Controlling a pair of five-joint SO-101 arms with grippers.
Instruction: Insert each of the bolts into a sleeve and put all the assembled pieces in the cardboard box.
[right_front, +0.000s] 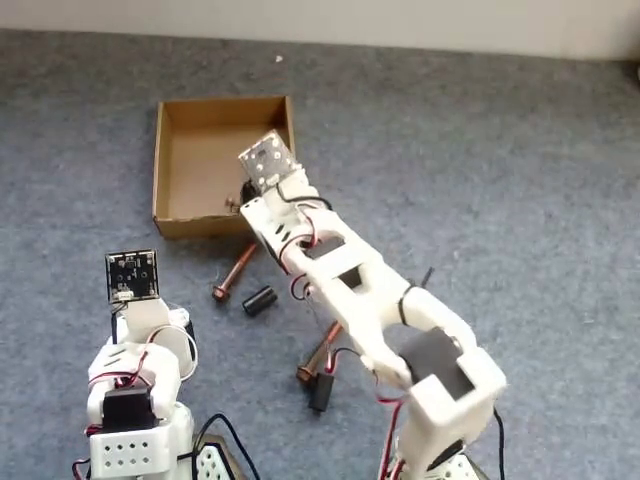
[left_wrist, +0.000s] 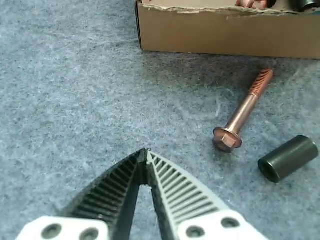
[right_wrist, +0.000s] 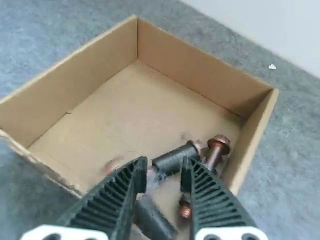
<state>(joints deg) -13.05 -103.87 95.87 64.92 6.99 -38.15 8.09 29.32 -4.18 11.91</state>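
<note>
While your right claw (right_wrist: 164, 166) hangs narrowly open above the cardboard box (right_wrist: 200, 70), black-sleeved copper bolts (right_wrist: 218, 145) lie beneath it; your left claw (left_wrist: 146, 154) is closed.

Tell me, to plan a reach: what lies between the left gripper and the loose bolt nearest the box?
Bare carpet, in the left wrist view, between the left gripper and the bolt.

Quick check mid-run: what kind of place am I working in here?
Likely a lab or hobby test bench, not a factory line: a grey felt-covered table by a pale wall, with a cardboard box, loose bolts and black sleeves.
</note>
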